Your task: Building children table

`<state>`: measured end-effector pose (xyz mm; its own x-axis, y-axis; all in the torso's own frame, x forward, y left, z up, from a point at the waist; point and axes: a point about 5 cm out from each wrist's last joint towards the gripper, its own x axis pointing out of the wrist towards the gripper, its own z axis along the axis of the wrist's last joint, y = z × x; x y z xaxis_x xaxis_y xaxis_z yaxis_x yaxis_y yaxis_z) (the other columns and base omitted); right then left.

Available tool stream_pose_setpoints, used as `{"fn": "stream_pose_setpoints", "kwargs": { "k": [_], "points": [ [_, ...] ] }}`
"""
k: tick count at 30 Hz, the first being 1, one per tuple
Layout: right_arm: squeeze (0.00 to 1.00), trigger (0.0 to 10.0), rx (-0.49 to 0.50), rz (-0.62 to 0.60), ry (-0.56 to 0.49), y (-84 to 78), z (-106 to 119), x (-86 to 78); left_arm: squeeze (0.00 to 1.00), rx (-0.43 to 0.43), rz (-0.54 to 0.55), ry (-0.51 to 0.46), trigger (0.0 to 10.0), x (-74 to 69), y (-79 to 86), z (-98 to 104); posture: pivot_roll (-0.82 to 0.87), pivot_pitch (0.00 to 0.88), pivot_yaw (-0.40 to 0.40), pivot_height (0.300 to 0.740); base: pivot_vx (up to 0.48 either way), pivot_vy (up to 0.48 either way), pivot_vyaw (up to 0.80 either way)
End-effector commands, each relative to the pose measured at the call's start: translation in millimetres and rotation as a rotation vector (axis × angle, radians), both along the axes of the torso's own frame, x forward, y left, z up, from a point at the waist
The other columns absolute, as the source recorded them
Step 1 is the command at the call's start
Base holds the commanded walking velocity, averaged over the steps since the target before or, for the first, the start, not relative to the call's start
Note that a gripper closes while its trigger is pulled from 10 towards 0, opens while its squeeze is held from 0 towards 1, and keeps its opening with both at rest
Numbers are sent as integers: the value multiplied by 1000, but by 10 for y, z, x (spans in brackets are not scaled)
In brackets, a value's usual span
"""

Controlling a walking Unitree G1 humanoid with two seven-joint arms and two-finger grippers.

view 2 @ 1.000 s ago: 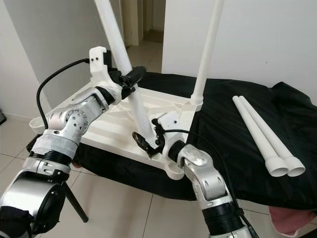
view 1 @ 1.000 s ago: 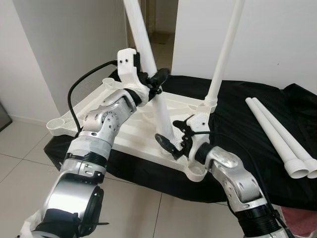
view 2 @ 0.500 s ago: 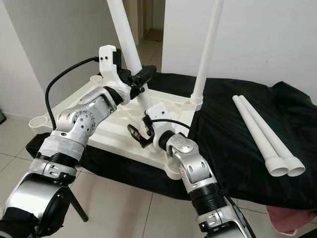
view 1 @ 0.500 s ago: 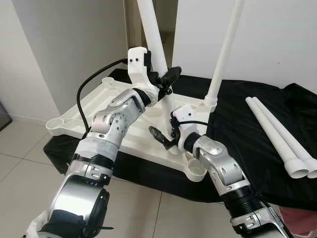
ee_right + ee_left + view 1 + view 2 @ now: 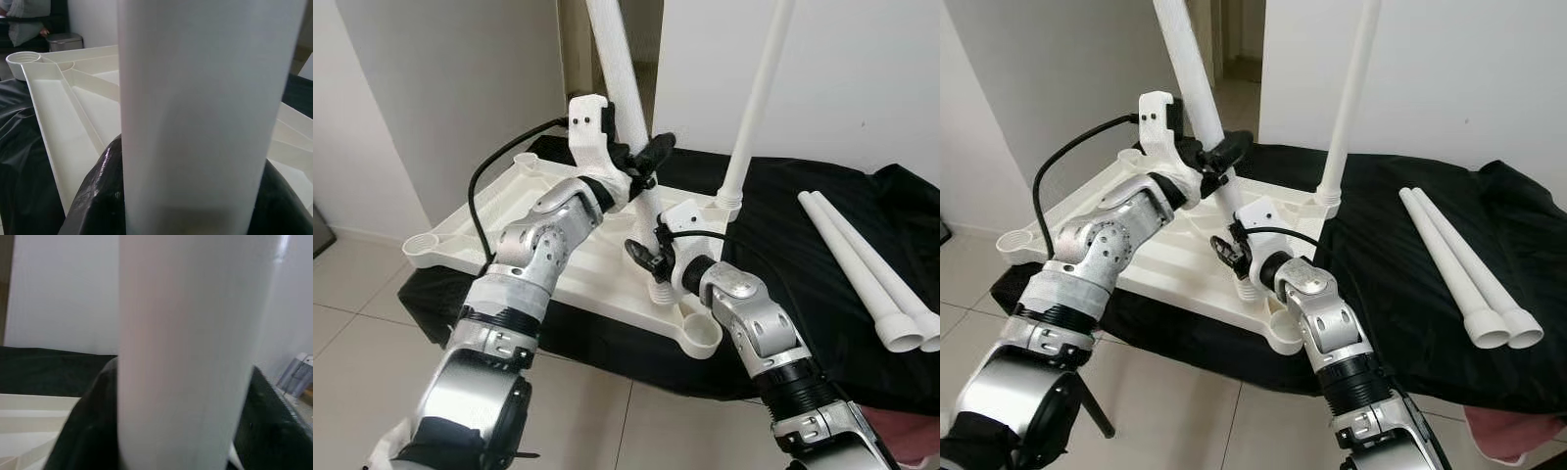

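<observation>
The white tabletop [image 5: 509, 211] lies upside down on a black cloth [image 5: 803, 255]. One white leg [image 5: 756, 108] stands upright in its far right corner. A second white leg [image 5: 625, 88] leans slightly, its ribbed foot [image 5: 663, 292] resting on the tabletop just behind the near right corner socket [image 5: 701, 338]. My left gripper [image 5: 642, 168] is shut on this leg at mid height. My right gripper [image 5: 651, 258] is shut on it lower down, close to the foot. In both wrist views the leg [image 5: 186, 352] [image 5: 205, 112] sits between the black fingers [image 5: 90, 431] [image 5: 95, 196].
Two loose white legs [image 5: 867, 279] lie side by side on the cloth at the right. White walls and a doorway stand behind the table. Tiled floor [image 5: 362, 294] runs along the left and front. A pink cloth [image 5: 913, 431] shows at the bottom right.
The held leg has swung more upright and its foot has slid toward the near right corner. My left gripper has moved a little to the right with it. My right gripper has moved a little at the same height.
</observation>
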<state>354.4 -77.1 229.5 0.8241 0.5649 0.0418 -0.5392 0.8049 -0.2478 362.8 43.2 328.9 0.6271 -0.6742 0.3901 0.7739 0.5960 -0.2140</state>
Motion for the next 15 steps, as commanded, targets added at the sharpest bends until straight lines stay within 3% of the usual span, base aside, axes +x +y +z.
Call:
{"fn": "stream_pose_setpoints", "kwargs": {
  "k": [1, 2, 5, 6, 7, 8, 15],
  "points": [
    [0, 863, -5, -11, 26, 4, -31, 15, 1000, 13, -232, -112, 10000, -149, -108, 75, 38, 57, 3, 740, 0, 0, 0],
    [0, 10000, 20, -42, 32, -22, -34, 29, 1000, 6, -253, -120, 10000, -177, -115, 96, 38, 51, 4, 740, 0, 0, 0],
    [0, 10000, 66, -112, 31, -83, -40, 53, 1000, -2, -282, -127, 10000, -219, -120, 118, 38, 47, 5, 740, 0, 0, 0],
    [0, 10000, 82, -137, 30, -107, -45, 62, 867, -10, -289, -125, 10000, -229, -118, 123, 38, 47, 5, 740, 0, 0, 0],
    [0, 10000, 82, -137, 30, -107, -45, 62, 867, -10, -289, -125, 10000, -229, -118, 123, 38, 47, 5, 740, 0, 0, 0],
    [0, 10000, 94, -159, 24, -132, -45, 65, 0, -17, -284, -116, 10000, -227, -106, 122, 40, 47, 6, 740, 0, 0, 0],
    [0, 10000, 185, -270, 1, -305, -24, 69, 0, -36, -203, -92, 10000, -183, 3, 115, 37, 49, 12, 740, 0, 0, 0]
  ]
}}
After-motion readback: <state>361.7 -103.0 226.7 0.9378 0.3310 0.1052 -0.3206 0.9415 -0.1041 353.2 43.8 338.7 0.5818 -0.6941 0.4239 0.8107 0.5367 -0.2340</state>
